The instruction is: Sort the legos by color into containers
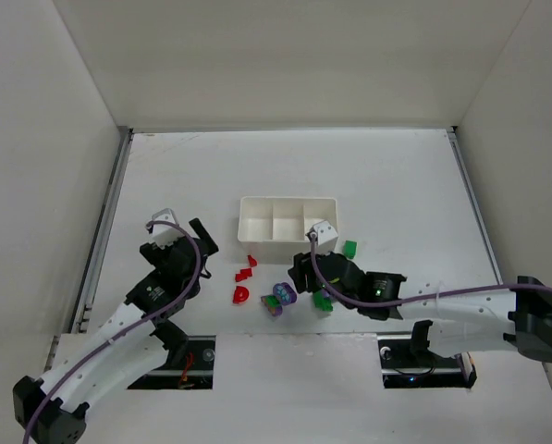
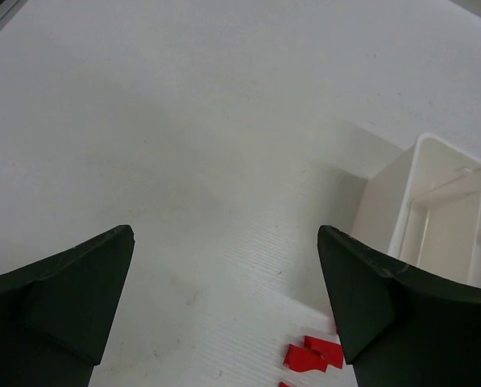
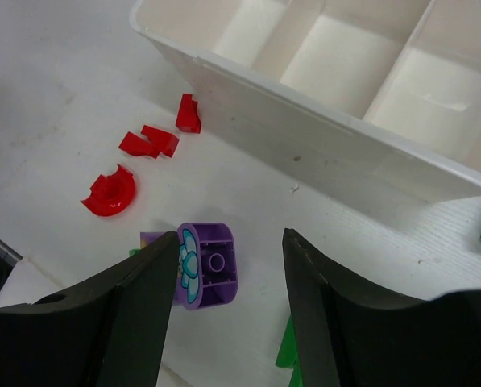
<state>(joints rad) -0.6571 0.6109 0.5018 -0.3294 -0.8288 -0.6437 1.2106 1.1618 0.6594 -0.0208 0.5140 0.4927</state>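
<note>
1. White plastic makes up the tray, which sits near the middle of the surface with its long side parallel to the near edge. Its three compartments look bare in both the top and right wrist views, so I judge that no brick has been sorted yet.
2. Four red legos lie loose between the tray's left end and the near edge. One is close to the tray wall, two touching ones are just beyond it, and a curved one is nearest the near edge.
3. A purple lego rests to the right of the curved red piece. A smaller piece just beside it is partly hidden, and it shows green and purple.
4. Two green legos are out on the surface. One is just beside the tray's right end and the other is near the purple lego, partly under the right arm.
5. The right jaws are apart and are not clamping the purple lego. I cannot tell whether they touch it.
6. The left jaws are apart with nothing between them. They are over bare surface to the left of the tray, toward the left edge.
7. By this reading the whole sort remains: red, purple and green each need a compartment of their own. The purple lego looks like the first pick.
</note>
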